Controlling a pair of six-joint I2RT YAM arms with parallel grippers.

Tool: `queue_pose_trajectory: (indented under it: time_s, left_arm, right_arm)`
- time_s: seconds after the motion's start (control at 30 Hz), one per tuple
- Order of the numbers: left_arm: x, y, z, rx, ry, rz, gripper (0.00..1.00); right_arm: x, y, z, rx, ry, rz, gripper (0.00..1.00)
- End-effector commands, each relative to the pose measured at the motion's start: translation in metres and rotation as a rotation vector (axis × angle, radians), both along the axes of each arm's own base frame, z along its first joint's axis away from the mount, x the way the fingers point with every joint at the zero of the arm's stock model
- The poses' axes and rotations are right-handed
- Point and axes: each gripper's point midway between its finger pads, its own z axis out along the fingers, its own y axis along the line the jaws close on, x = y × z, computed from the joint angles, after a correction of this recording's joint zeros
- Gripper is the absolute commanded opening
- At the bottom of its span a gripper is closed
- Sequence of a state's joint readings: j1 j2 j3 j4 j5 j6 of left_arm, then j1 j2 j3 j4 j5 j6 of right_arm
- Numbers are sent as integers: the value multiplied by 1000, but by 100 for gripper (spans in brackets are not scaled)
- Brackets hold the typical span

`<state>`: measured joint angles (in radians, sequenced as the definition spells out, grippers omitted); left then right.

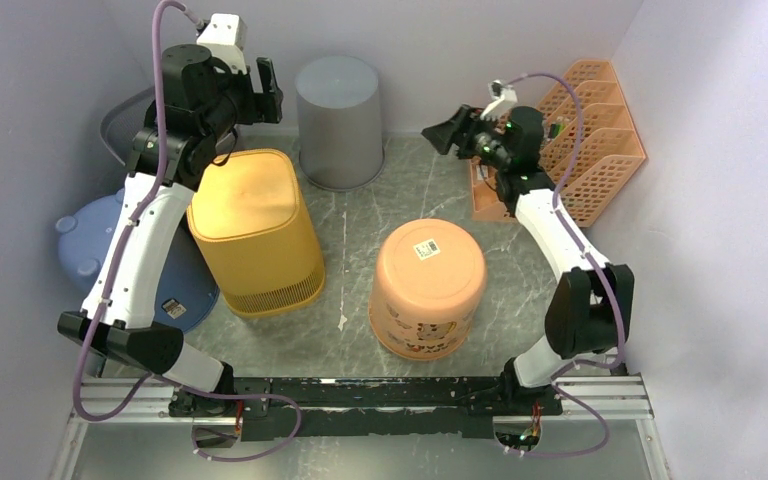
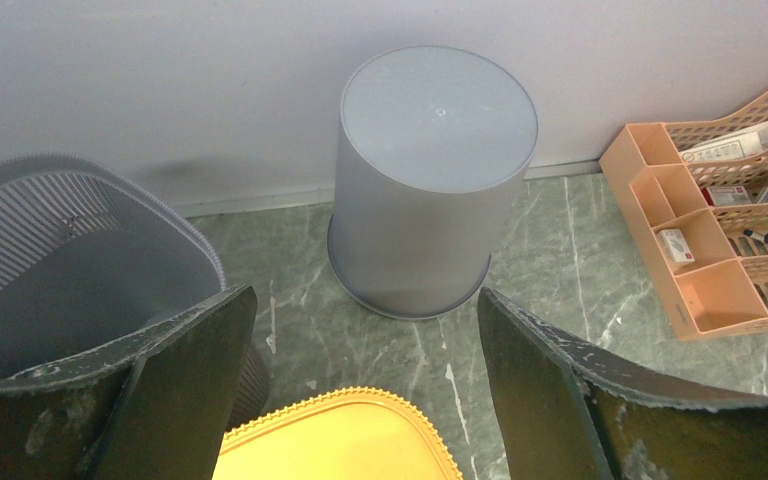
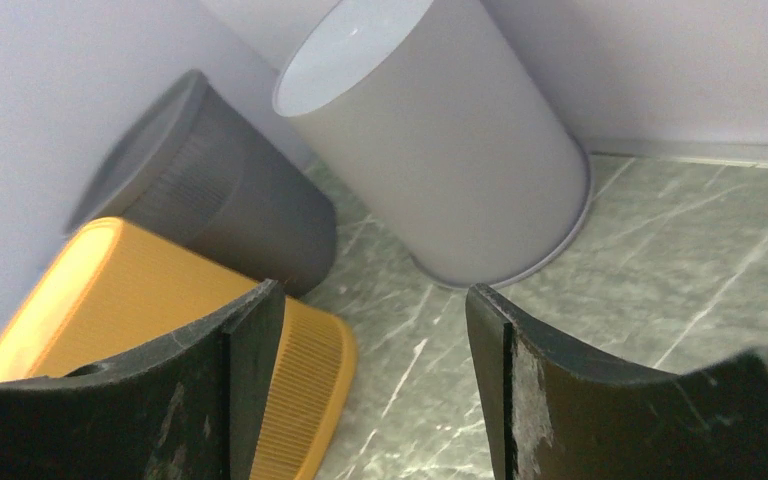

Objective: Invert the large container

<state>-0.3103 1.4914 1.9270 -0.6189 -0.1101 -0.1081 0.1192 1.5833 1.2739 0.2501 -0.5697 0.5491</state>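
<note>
Both spread empty: left tool [image 1: 265, 92] hovers above the far edge of the yellow bin [image 1: 255, 225], standing base-up; right tool [image 1: 447, 131] sits farther off.

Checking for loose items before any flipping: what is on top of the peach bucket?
Only a small printed label sits on the peach bucket's upturned base. Whatever lies beneath the bucket is covered by its walls.

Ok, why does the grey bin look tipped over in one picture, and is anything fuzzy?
Right wrist view: the camera is tilted, so the grey bin only looks leaning; the yellow bin looks a little blurry. Top view: it stands straight, sharp, evenly lit.
</note>
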Motion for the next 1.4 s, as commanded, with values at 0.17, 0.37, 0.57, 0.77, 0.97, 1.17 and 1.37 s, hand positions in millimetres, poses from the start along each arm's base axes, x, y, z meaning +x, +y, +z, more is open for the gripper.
queue_pose_trajectory:
  time_s: [0.17, 0.37, 0.57, 0.77, 0.97, 1.17, 1.37]
  left_arm:
    - [17, -8, -10, -32, 15, -45, 93]
    - [27, -5, -16, -17, 31, -27, 93]
    - [41, -3, -32, -25, 59, -5, 93]
    - [47, 27, -48, 27, 94, 126, 94]
    - [55, 74, -65, 35, 134, 258, 94]
    - [70, 92, -84, 72, 194, 283, 89]
    - [81, 86, -115, 87, 261, 251, 86]
  right_arm:
    - [-34, -27, -36, -522, 164, -284, 70]
    - [-82, -22, -19, -589, 157, -279, 70]
    - [-143, -17, 18, -633, 110, -256, 70]
    - [-199, -12, 22, -624, 127, -163, 96]
    - [-235, -3, 2, -571, 157, -57, 100]
    - [-251, -5, -7, -587, 185, -10, 100]
    - [-262, -10, -7, -589, 188, 11, 100]
